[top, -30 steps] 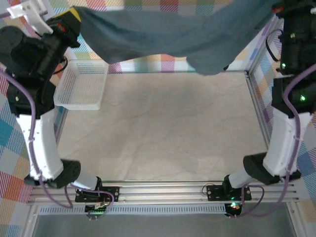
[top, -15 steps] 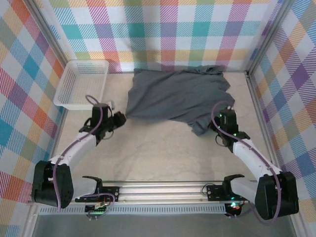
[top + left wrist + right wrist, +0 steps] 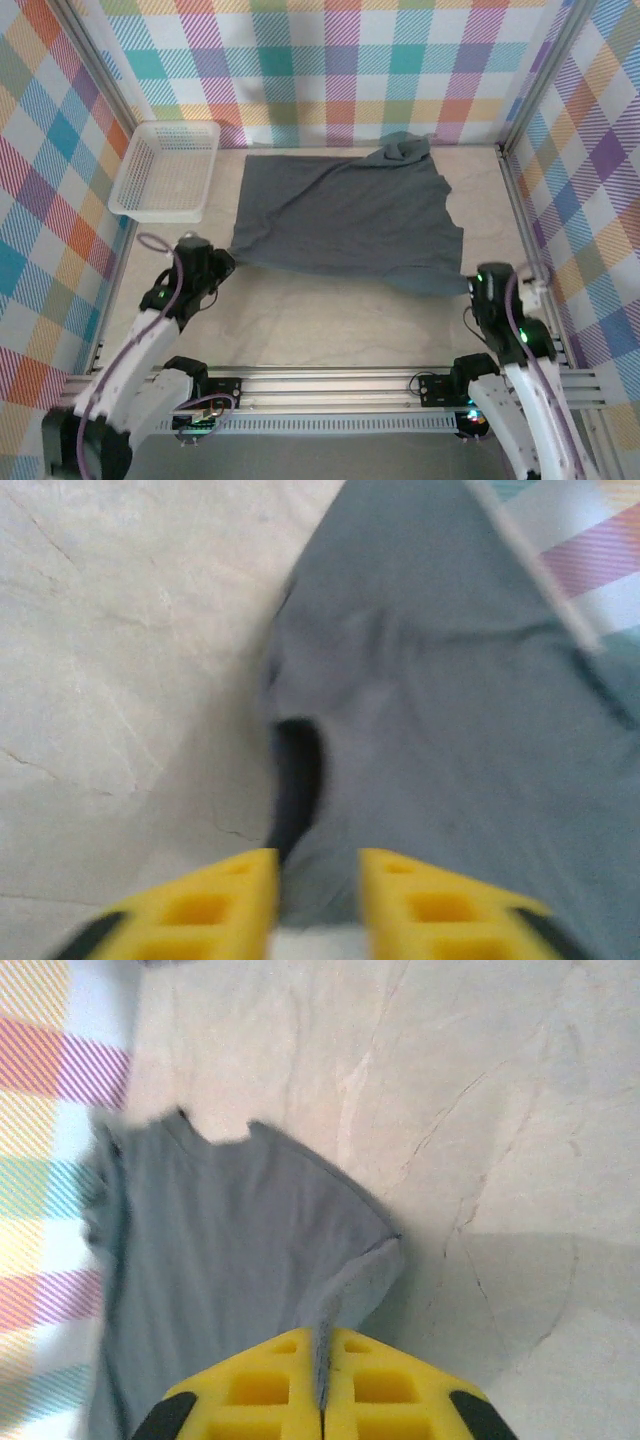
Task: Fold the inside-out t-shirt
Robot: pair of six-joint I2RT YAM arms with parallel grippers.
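**Top external finding: inside-out t-shirt (image 3: 345, 220) laid out, two corners held, slip and crease hazards noted**

1. Table (image 3: 340, 330): pale and bare on the near side.
2. The inside-out t-shirt lies spread on it, starting just right of the basket (image 3: 165, 170) and running away from the basket towards the opposite side. It is mostly flat, and its near edge slants.
3. Left gripper (image 3: 222, 262): just nearer than the basket, at the shirt corner closest to the basket. In the left wrist view, which is blurred, its fingers (image 3: 215, 905) stand a narrow gap apart with cloth filling the gap. I judge this a pinch on a thick fold.
4. Right gripper (image 3: 470, 290): at the near corner farthest from the basket. In the right wrist view its fingers (image 3: 270, 1380) are pressed almost together on a thin edge of fabric.
5. Bunched lump (image 3: 405, 150): on the shirt's far edge, well right of the basket.

Hazards, as judged:
- The thin right-hand hold may slip if the shirt is pulled, skewing it.
- Uneven lifting could drag the flat body into wrinkles.
- The lump, left unsmoothed, would be trapped inside any fold.
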